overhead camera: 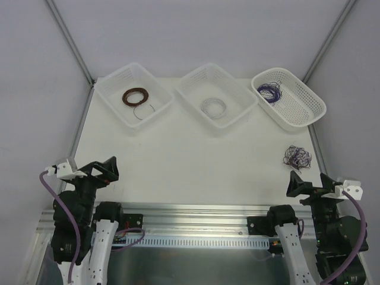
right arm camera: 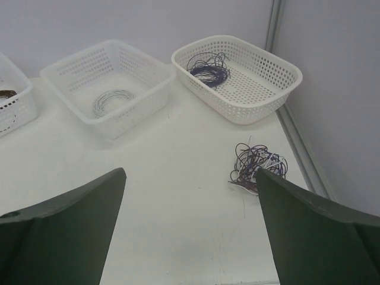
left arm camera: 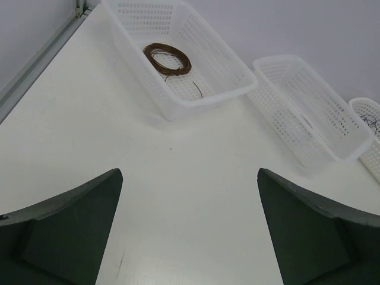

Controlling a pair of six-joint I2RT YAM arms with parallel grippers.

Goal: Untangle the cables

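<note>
The cables (overhead camera: 296,157) are a small loose clump of thin purple, dark brown and whitish wires on the white table near its right edge. The clump also shows in the right wrist view (right arm camera: 256,165), just beyond my right fingertip. My right gripper (overhead camera: 309,183) is open and empty, a little nearer than the clump. My left gripper (overhead camera: 102,168) is open and empty at the near left, far from the cables. In the left wrist view its fingers (left arm camera: 65,219) frame only bare table.
Three white baskets stand along the back: the left one (overhead camera: 116,89) holds a wound brown coil (overhead camera: 136,97), the middle one (overhead camera: 196,83) a whitish coil (overhead camera: 213,107), the right one (overhead camera: 303,101) a purple coil (overhead camera: 270,91). Metal rails border the table's sides.
</note>
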